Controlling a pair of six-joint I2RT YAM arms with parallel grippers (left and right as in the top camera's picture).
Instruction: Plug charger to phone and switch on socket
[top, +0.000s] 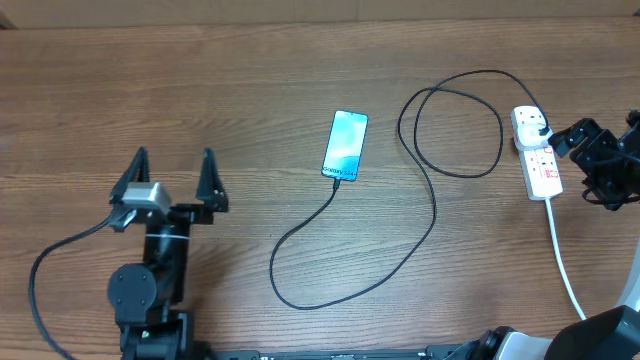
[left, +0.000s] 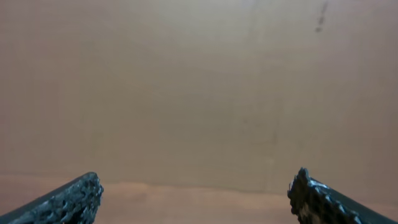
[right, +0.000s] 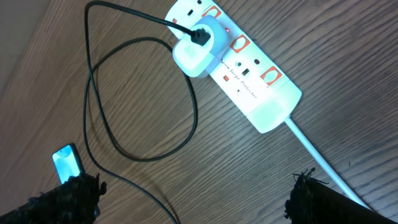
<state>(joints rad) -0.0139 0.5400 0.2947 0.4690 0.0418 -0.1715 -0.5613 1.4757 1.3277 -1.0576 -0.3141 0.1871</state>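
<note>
While both claws gape empty, left gripper (top: 172, 155) near-left, right gripper (right: 196, 190) by the socket (top: 540, 160) far right: strip's prob light, may skid, so tap its red switch (right: 239, 44) gently. Charger (top: 435, 215) is floppy, reaches phone (top: 345, 145), centre.

Light blue phone (top: 346, 145) screen; black charger (top: 434, 210) cable; white socket (top: 541, 168), red marks; brown woodgrain table (top: 250, 80).
</note>
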